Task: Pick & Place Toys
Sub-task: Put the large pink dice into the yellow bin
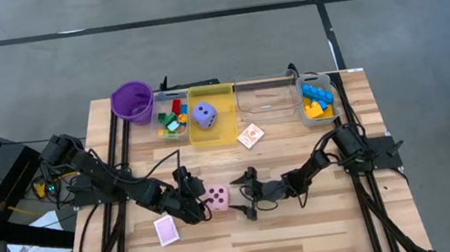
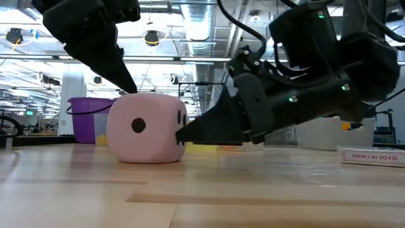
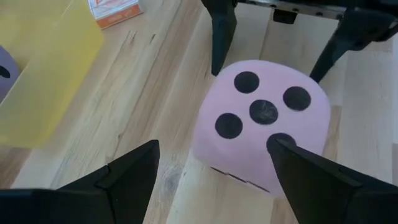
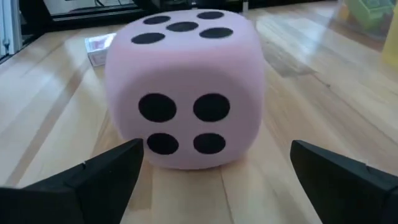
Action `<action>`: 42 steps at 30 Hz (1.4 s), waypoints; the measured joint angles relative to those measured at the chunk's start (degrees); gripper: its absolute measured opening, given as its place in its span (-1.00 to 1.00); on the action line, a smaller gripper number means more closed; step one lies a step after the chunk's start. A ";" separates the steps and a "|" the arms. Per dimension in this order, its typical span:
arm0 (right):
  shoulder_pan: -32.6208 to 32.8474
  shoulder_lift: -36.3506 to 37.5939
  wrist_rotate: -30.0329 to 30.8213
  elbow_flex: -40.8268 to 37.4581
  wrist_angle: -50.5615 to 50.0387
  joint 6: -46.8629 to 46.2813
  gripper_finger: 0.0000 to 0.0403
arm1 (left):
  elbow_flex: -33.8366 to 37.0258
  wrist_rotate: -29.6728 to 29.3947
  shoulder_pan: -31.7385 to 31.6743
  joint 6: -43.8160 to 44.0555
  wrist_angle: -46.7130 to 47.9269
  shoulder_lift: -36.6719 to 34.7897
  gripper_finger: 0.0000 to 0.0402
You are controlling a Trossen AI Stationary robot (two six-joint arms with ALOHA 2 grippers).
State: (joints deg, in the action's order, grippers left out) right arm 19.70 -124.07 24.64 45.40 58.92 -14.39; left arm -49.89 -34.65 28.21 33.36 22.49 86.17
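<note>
Between both grippers: pink foam die with black dots (image 1: 217, 198), resting on the wooden table (image 1: 307, 236).
Handling: probably light, squashy; pinch opposite flat faces.
Left gripper (image 1: 193, 200): jaws spread wide, empty.
Right gripper (image 1: 240, 195): jaws spread wide, empty.

The bricks (image 1: 173, 119) in the clear bin (image 1: 162, 130) are too small in the high view to be counted. The printing on the playing card (image 1: 250, 136) cannot be read. In the low view the purple cup (image 2: 88, 118) is partly hidden behind the pink die (image 2: 145, 128), and a box (image 2: 373, 155) is cut off by the picture's edge.
</note>
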 joint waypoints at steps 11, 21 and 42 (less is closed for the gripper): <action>0.04 0.02 -0.32 4.46 -9.43 -0.18 0.98 | -0.03 1.08 0.11 -0.56 4.80 -2.71 0.50; 0.00 0.02 -0.19 4.46 -9.66 -0.20 0.98 | 3.91 10.47 0.09 2.59 7.19 -7.56 0.50; 0.04 0.02 -0.17 4.46 -9.09 -0.22 0.98 | 18.05 14.73 -5.81 -4.25 -15.05 -6.58 -0.99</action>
State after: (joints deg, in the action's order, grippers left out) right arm 19.75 -124.05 24.47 49.87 49.83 -14.61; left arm -31.84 -19.92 22.39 29.11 7.44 79.59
